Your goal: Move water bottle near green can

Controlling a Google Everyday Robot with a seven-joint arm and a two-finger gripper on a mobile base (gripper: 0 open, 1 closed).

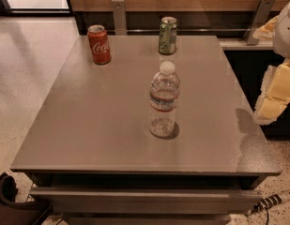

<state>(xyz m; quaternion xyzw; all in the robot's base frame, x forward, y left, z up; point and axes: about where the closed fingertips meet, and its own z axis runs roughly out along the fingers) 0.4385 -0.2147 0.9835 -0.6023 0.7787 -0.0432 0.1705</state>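
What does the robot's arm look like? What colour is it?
The gripper, at the right edge beside the table, is blocky and pale yellow with cream edges. Above it, the arm is a rounded white shell. No cables or markings show on either.

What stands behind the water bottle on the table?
The green can stands behind the water bottle, apart from it; the red can is at back left. The can covers a bit of the table's far edge. The gripper hangs right of the table.
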